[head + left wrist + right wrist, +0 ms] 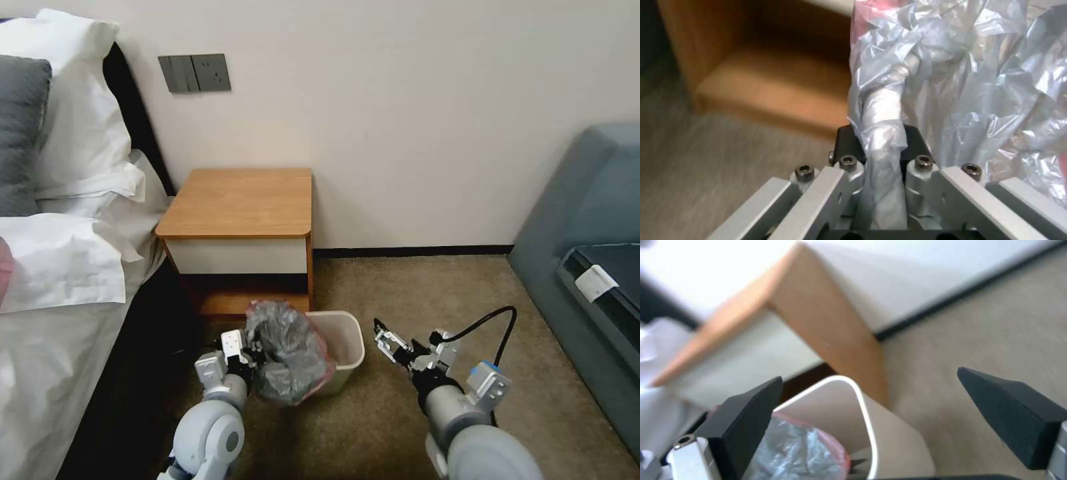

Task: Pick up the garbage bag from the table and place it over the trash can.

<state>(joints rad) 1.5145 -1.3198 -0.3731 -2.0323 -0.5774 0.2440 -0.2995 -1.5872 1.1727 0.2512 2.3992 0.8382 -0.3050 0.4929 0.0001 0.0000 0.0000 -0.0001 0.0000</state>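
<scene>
Since the garbage bag is already off the worktop and hangs bunched in the left gripper, the task stands at the placing step: getting the bag over the trash can. In the left wrist view the fingers are closed on a twisted strand of the grey plastic, and the rest billows out beside it, its pinkish rim showing at the edge. The bag hangs at the near left side of the trash can, partly over its rim; whether any of it is hooked on cannot be told. The right gripper hovers above the carpet just to the right of the trash can, its dark fingers spread wide with nothing between them. By my judgement, the next move calls for opening the crumpled mouth, most likely with the right gripper taking the far side of the rim so both can stretch it across the opening. No brand, label or readable writing appears anywhere.
</scene>
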